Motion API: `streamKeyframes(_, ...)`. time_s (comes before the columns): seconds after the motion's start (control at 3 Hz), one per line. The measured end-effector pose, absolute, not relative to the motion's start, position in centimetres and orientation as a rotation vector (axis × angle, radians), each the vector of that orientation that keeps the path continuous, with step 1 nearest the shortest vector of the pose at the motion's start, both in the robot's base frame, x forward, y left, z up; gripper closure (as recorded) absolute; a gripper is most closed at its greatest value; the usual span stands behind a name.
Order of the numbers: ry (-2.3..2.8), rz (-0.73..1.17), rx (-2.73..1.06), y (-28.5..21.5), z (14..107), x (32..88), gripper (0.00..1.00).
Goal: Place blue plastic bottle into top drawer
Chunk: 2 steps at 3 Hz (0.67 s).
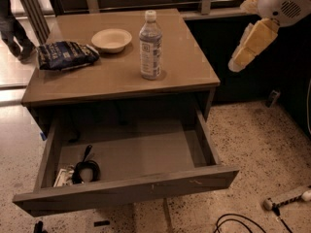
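Observation:
The blue plastic bottle stands upright on the table top, right of centre, its white cap on. The top drawer is pulled wide open below the table's front edge. It holds a coiled black cable and a small packet in its left front corner. My gripper hangs in the air to the right of the table, at about the bottle's height and well apart from it. It holds nothing that I can see.
A pale bowl and a dark blue snack bag lie on the table's left side. A person's legs stand at the far left. Cables and a power strip lie on the speckled floor at the lower right.

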State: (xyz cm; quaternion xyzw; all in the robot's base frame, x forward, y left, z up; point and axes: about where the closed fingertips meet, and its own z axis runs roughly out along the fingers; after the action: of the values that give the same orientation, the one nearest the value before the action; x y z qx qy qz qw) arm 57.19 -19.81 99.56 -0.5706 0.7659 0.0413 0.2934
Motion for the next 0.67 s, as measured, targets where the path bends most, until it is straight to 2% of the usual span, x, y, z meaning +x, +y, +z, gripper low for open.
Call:
streamKeyframes(0.33,1.906,0.263,-1.513,-14.2,101.9,62.5,0.00)
streamKeyframes(0.67,1.814,0.343,-1.512,-10.0,103.4,64.6,0.00)
